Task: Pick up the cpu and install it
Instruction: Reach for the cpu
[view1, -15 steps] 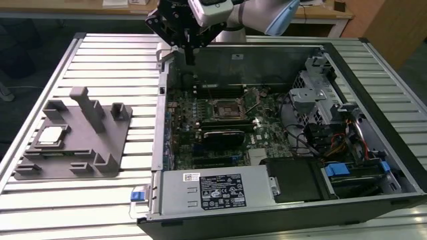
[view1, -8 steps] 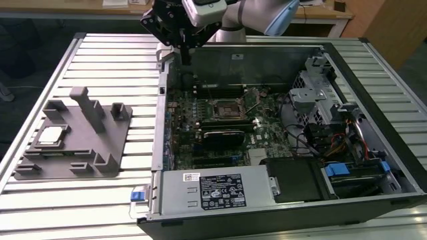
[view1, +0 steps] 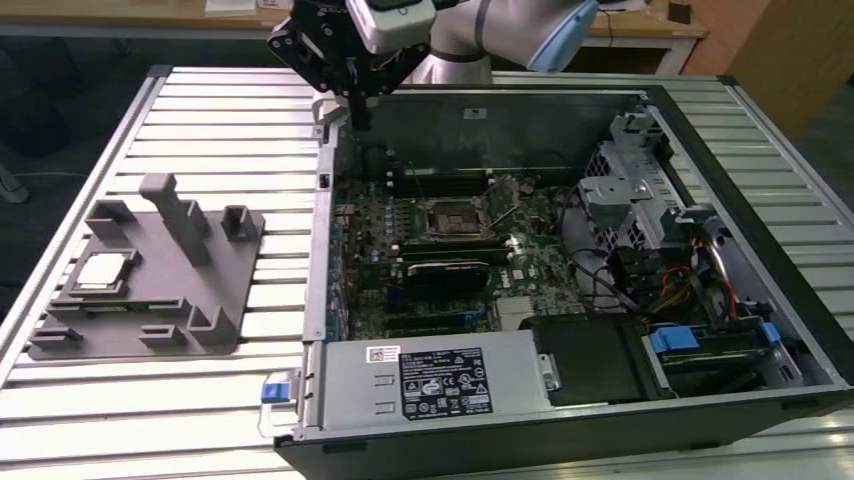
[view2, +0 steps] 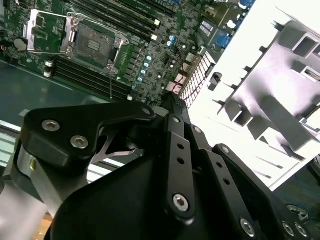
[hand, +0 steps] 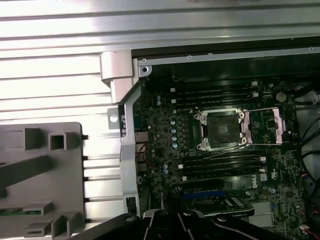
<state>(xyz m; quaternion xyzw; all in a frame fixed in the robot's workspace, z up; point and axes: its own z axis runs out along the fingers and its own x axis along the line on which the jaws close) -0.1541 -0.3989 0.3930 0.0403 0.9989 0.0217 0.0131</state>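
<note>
Fingers (view2: 172, 107) pressed together, gripping nothing; gripper (view1: 360, 118) hangs over PC case (view1: 507, 115) rim. cpu (view1: 104, 272) sits on grey fixture block (view1: 167, 305) at exterior view's left, well apart. Mobo socket (view1: 451, 215) w/ plate flipped open.

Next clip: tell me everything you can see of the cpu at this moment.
The cpu is a small flat square chip with a silvery-grey metal top and thin pale rim. It lies flat, top up, in a recess of the grey fixture block, to the exterior view's left of the open computer case. Only the block touches it; the gripper hangs apart from it, above the case's edge.
</note>
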